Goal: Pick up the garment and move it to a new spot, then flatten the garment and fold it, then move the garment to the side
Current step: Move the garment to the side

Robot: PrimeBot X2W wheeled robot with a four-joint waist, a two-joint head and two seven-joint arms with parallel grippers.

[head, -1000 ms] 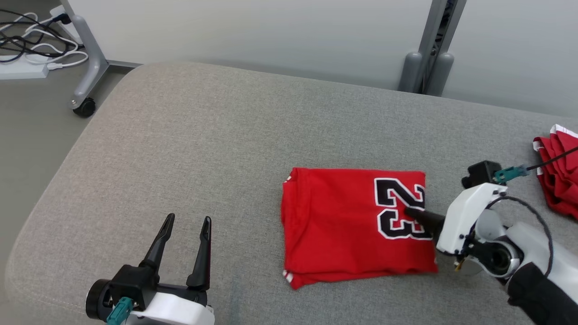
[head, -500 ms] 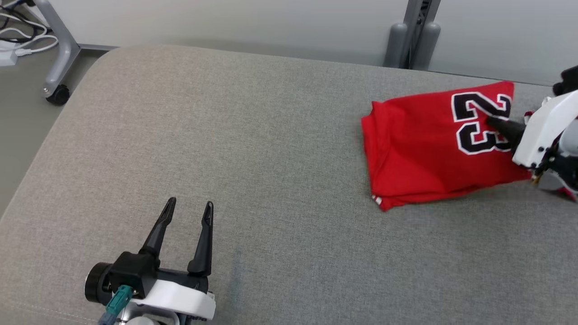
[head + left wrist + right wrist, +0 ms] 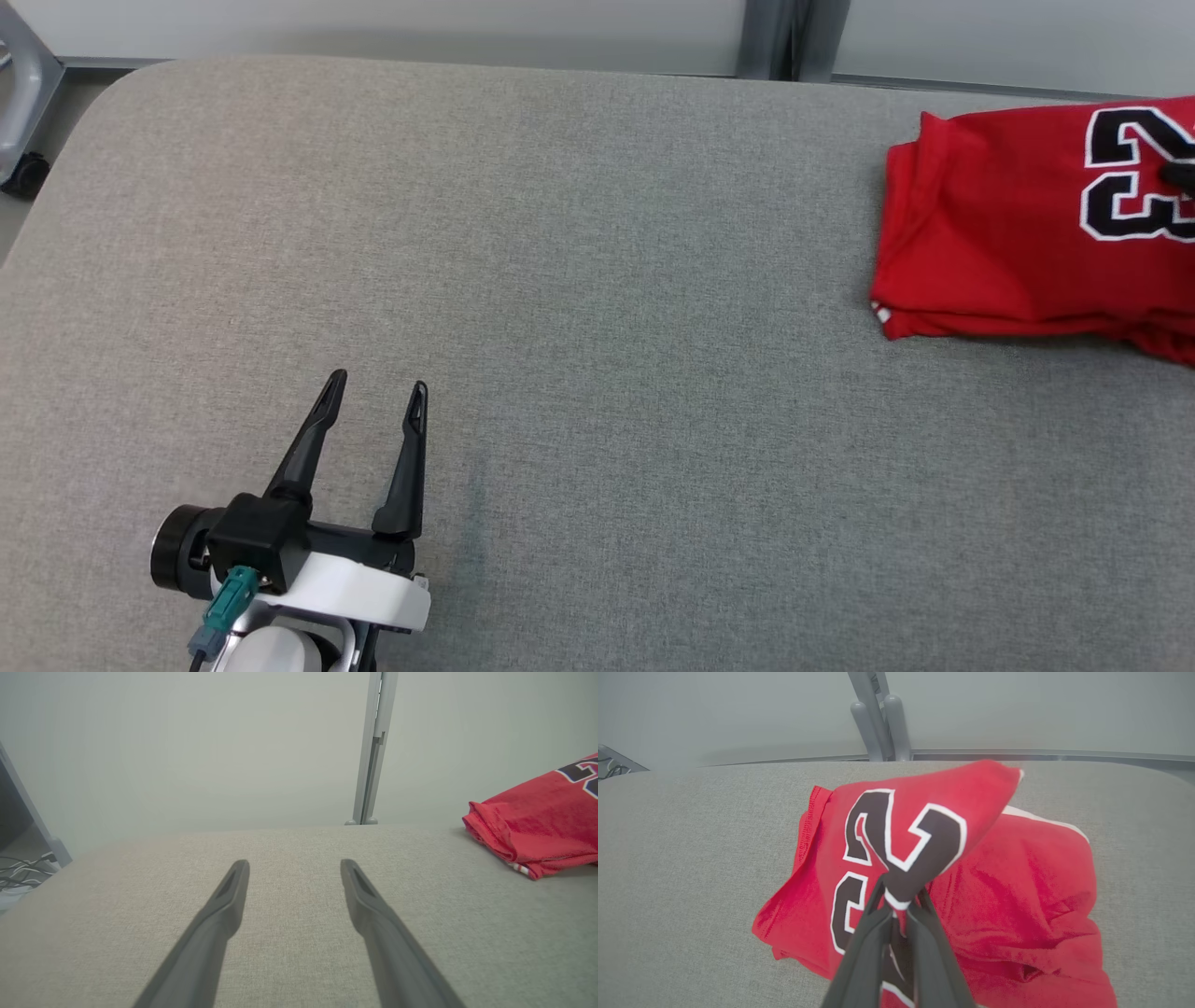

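Here, the right claw [image 3: 901, 898] is clenched on the red garment [image 3: 822, 858], its two dark fingers pinching a fold at the black, white-edged "23" [image 3: 936, 840]. The pinched part rises off the fabric-covered grey desk [image 3: 691, 858] just ahead of the fingertips, while the rest of the garment lies on the desk to the left of and beneath the claw. Crumpled red cloth [image 3: 1041, 896] with a white edge lies just right of the claw — whether it belongs to the same garment cannot be told. The left claw [image 3: 376, 385] is released, its fingers spread and holding nothing, over bare desk. The garment is well apart from this claw — ahead of it and far to its right, one folded edge turned toward it.
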